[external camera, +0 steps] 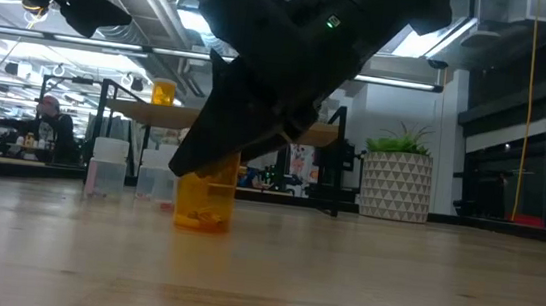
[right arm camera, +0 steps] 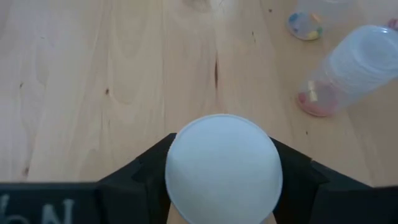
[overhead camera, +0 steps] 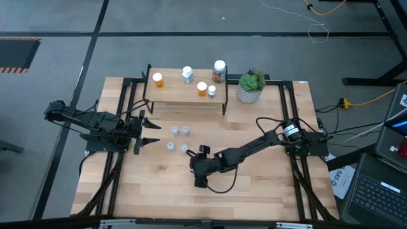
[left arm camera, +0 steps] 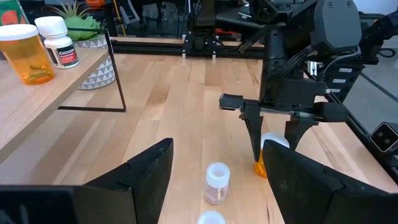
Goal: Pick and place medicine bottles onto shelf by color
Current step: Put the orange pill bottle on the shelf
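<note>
An orange medicine bottle (external camera: 204,203) with a white cap (right arm camera: 224,165) stands upright on the table near its middle. My right gripper (overhead camera: 196,160) is down over it, a finger on either side; in the high view it hides the bottle. Several clear bottles (overhead camera: 179,138) stand on the table just beyond. The shelf (overhead camera: 184,95) at the far side carries two orange bottles (overhead camera: 158,79), a clear one (overhead camera: 187,74), a larger dark one (overhead camera: 219,70) and another small one (overhead camera: 212,91). My left gripper (overhead camera: 152,133) waits open at the left, touching nothing. My right gripper pinches the orange bottle at its top, the white cap (right arm camera: 186,146) sitting between the two fingers (left arm camera: 255,134). The fingers slant down onto it from the table's right. The bottle stands upright with its base on the table (external camera: 202,225).
A potted green plant (overhead camera: 250,86) stands at the shelf's right end. Two clear bottles (right arm camera: 348,68) stand close ahead of my right gripper, and two more stand before my left gripper. People and desks show in the room beyond the table.
</note>
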Controlling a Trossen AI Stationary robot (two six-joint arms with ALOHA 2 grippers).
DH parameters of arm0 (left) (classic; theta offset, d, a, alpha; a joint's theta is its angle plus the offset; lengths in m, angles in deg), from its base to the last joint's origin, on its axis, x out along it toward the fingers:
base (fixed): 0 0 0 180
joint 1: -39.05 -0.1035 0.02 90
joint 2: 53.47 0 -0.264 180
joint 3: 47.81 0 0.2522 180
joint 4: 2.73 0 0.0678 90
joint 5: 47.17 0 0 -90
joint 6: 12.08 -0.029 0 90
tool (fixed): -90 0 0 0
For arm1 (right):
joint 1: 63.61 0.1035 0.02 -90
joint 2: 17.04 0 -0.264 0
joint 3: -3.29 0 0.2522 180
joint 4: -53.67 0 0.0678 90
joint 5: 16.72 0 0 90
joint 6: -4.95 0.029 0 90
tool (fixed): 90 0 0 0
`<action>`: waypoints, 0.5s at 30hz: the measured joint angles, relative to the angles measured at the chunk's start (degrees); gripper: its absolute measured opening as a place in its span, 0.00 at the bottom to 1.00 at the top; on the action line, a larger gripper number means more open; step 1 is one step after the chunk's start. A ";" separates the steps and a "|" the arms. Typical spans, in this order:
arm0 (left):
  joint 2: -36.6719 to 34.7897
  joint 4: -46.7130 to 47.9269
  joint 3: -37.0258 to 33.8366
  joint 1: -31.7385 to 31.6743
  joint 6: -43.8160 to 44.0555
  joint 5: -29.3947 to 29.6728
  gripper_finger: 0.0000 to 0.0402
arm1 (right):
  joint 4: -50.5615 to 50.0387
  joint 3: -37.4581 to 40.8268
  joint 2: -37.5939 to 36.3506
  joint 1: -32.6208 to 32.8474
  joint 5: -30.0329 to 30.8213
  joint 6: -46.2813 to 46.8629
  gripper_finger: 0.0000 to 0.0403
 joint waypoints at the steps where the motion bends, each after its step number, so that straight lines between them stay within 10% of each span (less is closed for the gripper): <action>1: 0.01 -0.01 0.02 0.00 0.00 0.01 0.60 | 0.00 0.01 0.00 -0.05 0.00 0.00 0.50; 15: -0.01 0.14 0.00 -0.02 0.00 -0.01 0.60 | -14.59 -9.76 -2.03 -2.33 0.94 2.20 0.50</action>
